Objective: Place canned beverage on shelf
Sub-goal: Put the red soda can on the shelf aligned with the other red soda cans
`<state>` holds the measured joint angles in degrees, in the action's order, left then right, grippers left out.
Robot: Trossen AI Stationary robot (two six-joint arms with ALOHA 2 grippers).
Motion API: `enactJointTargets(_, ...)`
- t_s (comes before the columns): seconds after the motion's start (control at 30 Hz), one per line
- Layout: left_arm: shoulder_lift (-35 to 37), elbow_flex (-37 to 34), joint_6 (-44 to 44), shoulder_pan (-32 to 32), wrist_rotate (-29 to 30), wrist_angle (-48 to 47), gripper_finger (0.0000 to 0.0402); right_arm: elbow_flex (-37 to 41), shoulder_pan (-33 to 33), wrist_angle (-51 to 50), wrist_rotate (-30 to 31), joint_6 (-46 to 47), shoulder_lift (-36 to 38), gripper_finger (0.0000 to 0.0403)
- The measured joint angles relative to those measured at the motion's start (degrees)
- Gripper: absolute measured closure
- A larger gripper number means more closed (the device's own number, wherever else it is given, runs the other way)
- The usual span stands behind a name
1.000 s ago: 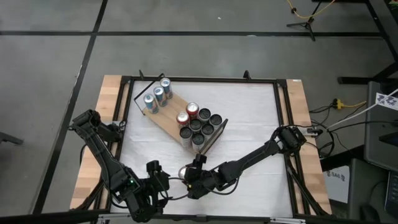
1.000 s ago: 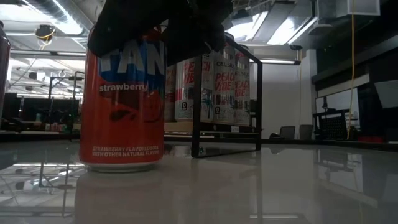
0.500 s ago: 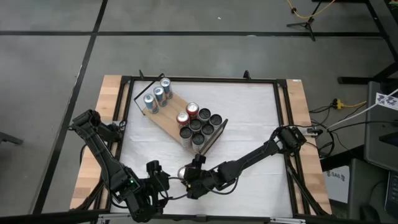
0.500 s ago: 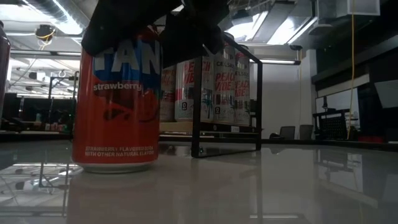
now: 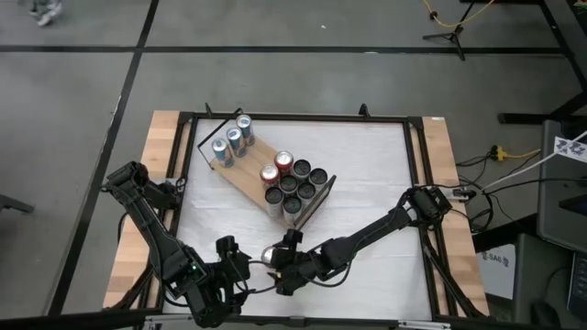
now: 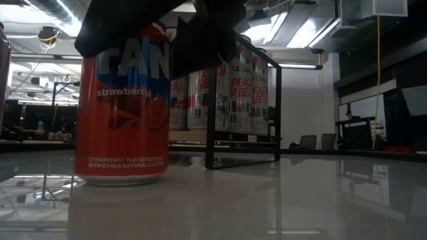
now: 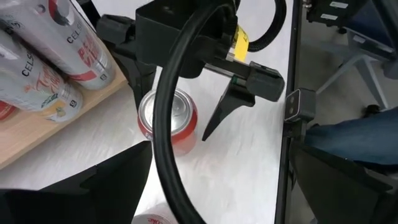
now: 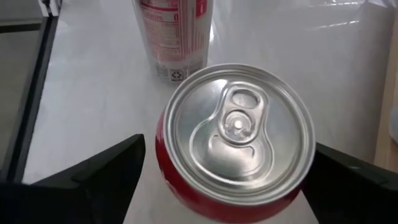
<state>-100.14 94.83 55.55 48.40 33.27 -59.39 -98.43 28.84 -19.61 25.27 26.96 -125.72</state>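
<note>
Red strawberry soda can (image 6: 121, 110) stands upright on the white tabletop (image 5: 367, 174) near the front edge, closest to the low camera; it has slid a bit left in the low view versus a second ago. Right gripper (image 5: 271, 259) sits over the can, its fingers (image 8: 87, 180) spread wide on both sides of the silver lid, visible gaps to the can wall, so not clamping it; a second ago they were much narrower around it. Left gripper (image 5: 240, 268) waits just beside, near the front edge, jaws wide, holding nothing, unchanged. A second red-and-white can (image 8: 172, 34) stands just past the soda can. Farther back, the shelf (image 5: 252, 174) sits diagonally mid-table, unmoved, with three light-blue cans (image 5: 231, 137) at one end and a cluster of red and dark-topped Celsius cans (image 5: 292, 181) at the other.
</note>
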Motion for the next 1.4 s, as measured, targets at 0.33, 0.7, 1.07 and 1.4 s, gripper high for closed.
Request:
enactJointTargets(0.33,-0.02,0.00,-0.04,0.00,0.64,0.41,0.0029,-0.04,-0.02,0.13,-0.38,0.92,0.42,0.0022)
enactJointTargets(0.7,-0.02,0.00,-0.13,-0.02,2.66,1.04,0.0029,-0.15,0.01,0.05,-0.84,-0.13,4.69,0.0022)
enactJointTargets(1.07,-0.14,0.00,-0.17,-1.29,9.80,7.72,0.0029,-0.20,1.07,-12.63,-0.83,-2.46,14.81,0.0022)
enactJointTargets(1.4,-4.54,0.00,0.96,-4.69,8.60,7.86,0.0029,-0.24,6.40,-22.62,-0.33,-3.28,19.41,0.0022)
